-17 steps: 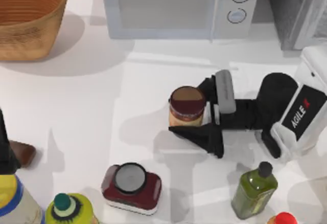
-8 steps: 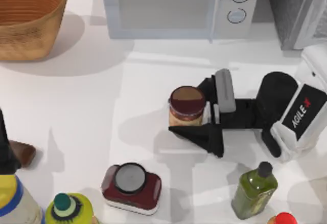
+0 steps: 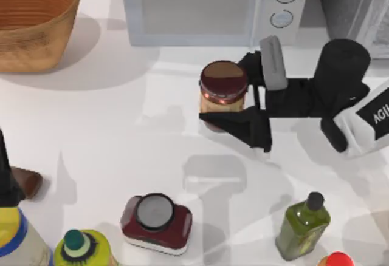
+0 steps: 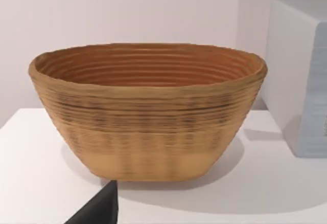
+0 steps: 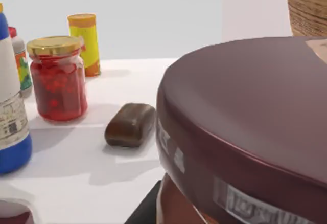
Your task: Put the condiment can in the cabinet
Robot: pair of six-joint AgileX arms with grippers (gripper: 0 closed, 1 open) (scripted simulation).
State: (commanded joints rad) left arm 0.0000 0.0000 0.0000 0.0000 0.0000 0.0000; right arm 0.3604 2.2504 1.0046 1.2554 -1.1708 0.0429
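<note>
The condiment can (image 3: 223,90), with a dark maroon lid, a red band and a yellow-orange label, is held upright off the table, its shadow lying on the white surface nearer the front. My right gripper (image 3: 226,91) is shut on it, one finger on each side, in front of the microwave. In the right wrist view the can's lid (image 5: 255,111) looms very close. The cabinet (image 3: 352,11), dark grey and speckled, stands at the back right corner, to the right of the can. My left arm (image 3: 6,175) is parked at the left edge.
A white microwave (image 3: 200,8) stands at the back centre, a woven basket (image 3: 30,20) at the back left. Along the front sit a squat maroon container (image 3: 156,222), a green bottle (image 3: 302,226) and other bottles. A brown block (image 5: 130,124) and red jar (image 5: 55,78) lie at the left.
My right gripper has risen with the condiment can and carried it toward the back of the table, closer to the microwave. The left arm has not moved.
</note>
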